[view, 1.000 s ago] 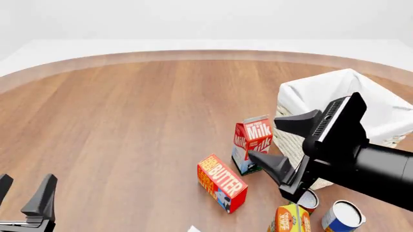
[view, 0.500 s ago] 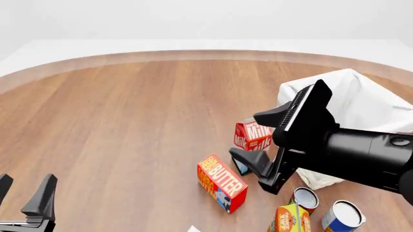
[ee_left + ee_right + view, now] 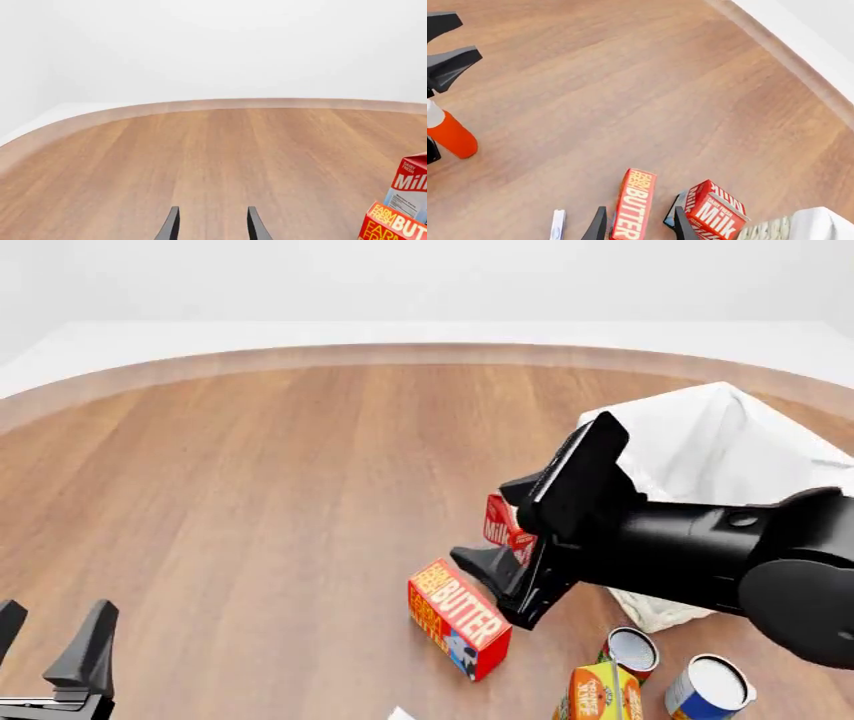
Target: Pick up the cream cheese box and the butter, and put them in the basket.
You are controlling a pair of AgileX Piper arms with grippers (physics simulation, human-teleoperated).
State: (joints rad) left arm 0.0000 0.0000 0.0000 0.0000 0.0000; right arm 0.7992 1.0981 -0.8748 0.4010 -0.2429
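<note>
Right gripper (image 3: 497, 530) hangs open, empty, over the butter (image 3: 458, 617).
Milk carton (image 3: 503, 524) stands between butter and basket (image 3: 694, 445); left gripper (image 3: 48, 638), also open, sits well apart.

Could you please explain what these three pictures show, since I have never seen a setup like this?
These are simulator renders of two robot arms at a wooden table. The front view looks down from behind the arms. The other two come from cameras behind each pincer.

The right pincer is open and holds nothing; it hangs above the butter, beside the milk. The left pincer waits open at the near edge.

Also there: the basket, two tins, a juice carton and an orange bottle.
</note>
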